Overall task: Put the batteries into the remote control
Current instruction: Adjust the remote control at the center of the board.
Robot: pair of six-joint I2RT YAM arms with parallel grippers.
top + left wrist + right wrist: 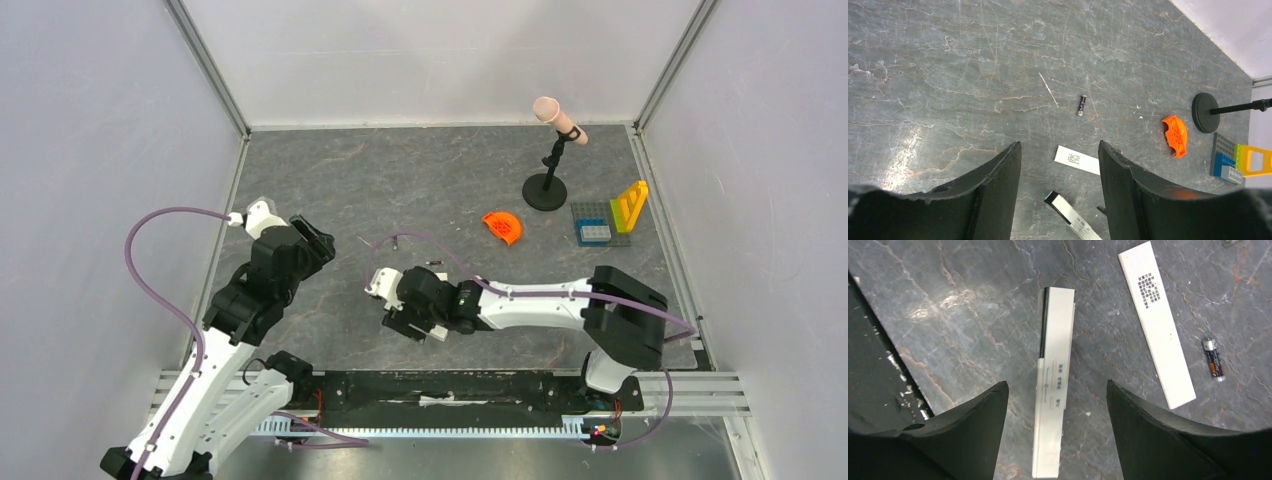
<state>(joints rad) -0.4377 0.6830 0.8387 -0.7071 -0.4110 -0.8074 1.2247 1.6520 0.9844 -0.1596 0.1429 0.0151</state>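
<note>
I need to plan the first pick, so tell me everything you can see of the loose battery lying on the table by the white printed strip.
The battery is a small, thin cylinder with a dark casing, an orange band toward one end and silvery metal caps. It lies on its side on the grey marbled table, just beside the white printed strip but apart from it, and roughly in line with the strip's long edge. Only the table touches it.

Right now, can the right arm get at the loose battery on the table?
Probably yes. The right gripper is open and holds nothing, and the battery lies flat on the bare table off to one side of it, touching nothing, with nothing on top.
</note>
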